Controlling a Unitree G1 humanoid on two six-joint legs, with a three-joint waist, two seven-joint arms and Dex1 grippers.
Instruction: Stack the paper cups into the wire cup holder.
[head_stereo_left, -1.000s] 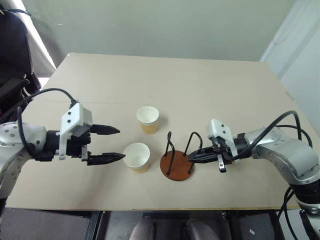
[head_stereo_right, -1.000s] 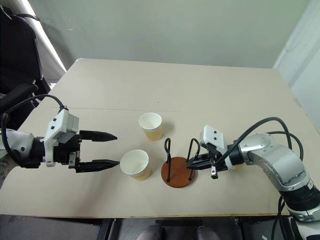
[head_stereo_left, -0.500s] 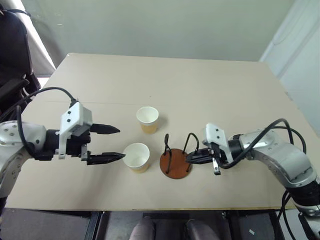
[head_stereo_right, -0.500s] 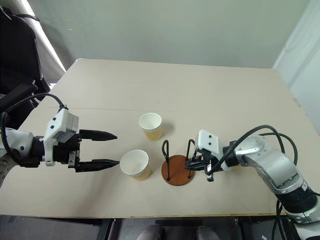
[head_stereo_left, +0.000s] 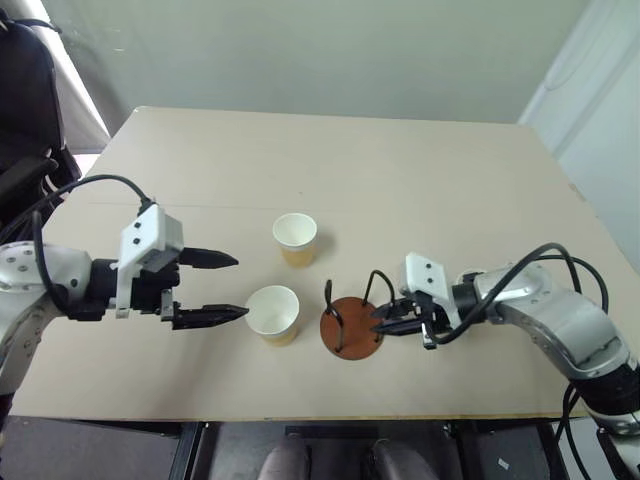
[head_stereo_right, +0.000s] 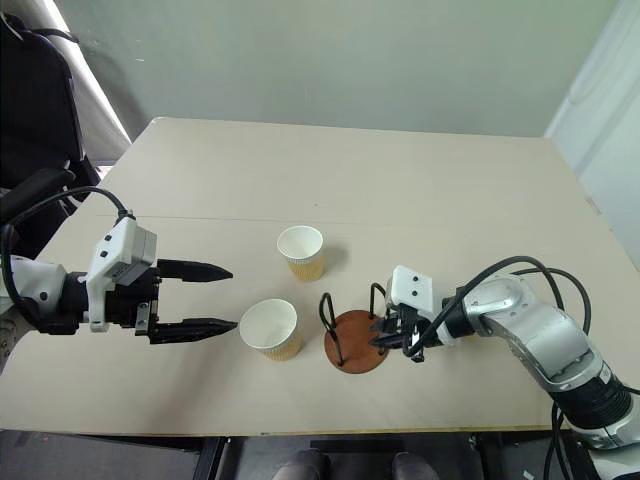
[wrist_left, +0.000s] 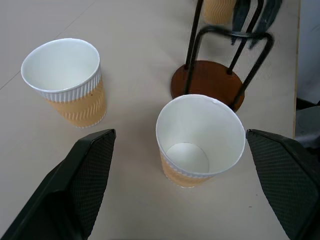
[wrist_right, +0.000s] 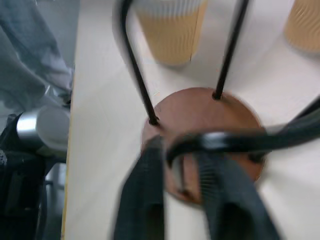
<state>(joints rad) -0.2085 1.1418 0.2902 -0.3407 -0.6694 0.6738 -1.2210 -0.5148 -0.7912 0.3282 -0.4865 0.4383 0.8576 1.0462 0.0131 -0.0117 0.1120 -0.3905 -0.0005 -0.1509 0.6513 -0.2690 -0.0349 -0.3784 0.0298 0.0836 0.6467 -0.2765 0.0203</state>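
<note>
Two paper cups stand upright in the middle of the table: a far cup (head_stereo_left: 295, 238) and a near cup (head_stereo_left: 273, 313). Just right of the near cup is the wire cup holder (head_stereo_left: 352, 328), a reddish-brown disc with two black wire loops. A third cup (wrist_left: 218, 10) peeks out behind the holder, beside my right gripper. My left gripper (head_stereo_left: 242, 287) is open just left of the near cup, which lies between its fingers (wrist_left: 90, 170) in the left wrist view. My right gripper (head_stereo_left: 383, 318) is at the holder's right loop, its fingers (wrist_right: 150, 190) slightly apart around the wire.
The pale table (head_stereo_left: 330, 170) has bare room at the back and on both sides. Its front edge runs close below the cups and holder. A dark chair (head_stereo_left: 25, 100) stands off the table's left side.
My right arm has shifted slightly left toward the holder and its fingers have parted. The holder's wire loops now lean a little left. My left gripper and the cups stayed put.
</note>
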